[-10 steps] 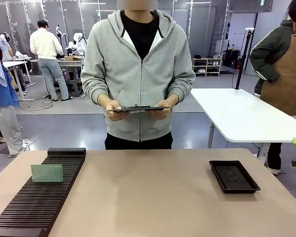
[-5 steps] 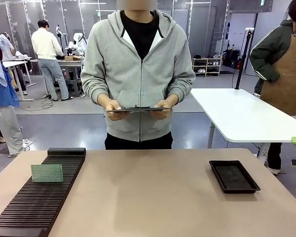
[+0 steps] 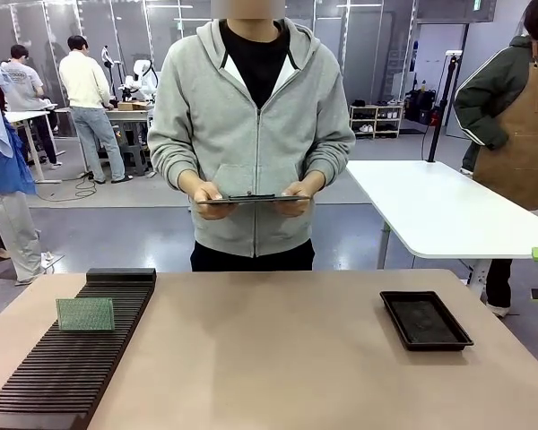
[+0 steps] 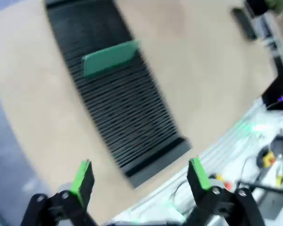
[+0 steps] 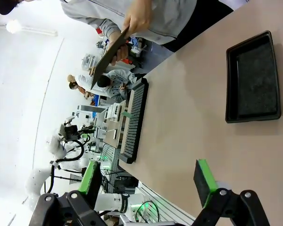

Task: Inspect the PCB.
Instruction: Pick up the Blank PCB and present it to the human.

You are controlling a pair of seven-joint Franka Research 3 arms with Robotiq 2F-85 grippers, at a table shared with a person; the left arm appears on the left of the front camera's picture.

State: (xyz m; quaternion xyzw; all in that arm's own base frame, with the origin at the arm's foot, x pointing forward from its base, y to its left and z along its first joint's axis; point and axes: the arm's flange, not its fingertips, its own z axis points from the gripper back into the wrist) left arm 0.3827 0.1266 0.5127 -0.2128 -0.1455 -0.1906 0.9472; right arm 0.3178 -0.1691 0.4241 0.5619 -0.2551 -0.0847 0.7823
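The PCB (image 3: 85, 313) is a small pale green board standing upright in a slot of the black ribbed rack (image 3: 72, 358) at the table's left. The left wrist view shows the PCB (image 4: 111, 57) from above on the rack (image 4: 118, 108), blurred, with my left gripper (image 4: 140, 178) open well above it and nothing between its fingers. My right gripper (image 5: 148, 181) is open too, high over the table, with the PCB (image 5: 127, 114) seen far off on the rack (image 5: 134, 120).
A shallow black tray (image 3: 425, 320) lies at the table's right, also in the right wrist view (image 5: 253, 77). A person in a grey hoodie (image 3: 251, 125) stands at the far side holding a dark clipboard (image 3: 251, 198) in both hands. A white table (image 3: 439, 210) stands behind at the right.
The clipboard in the person's hands has shifted slightly. Nothing on the table has moved.
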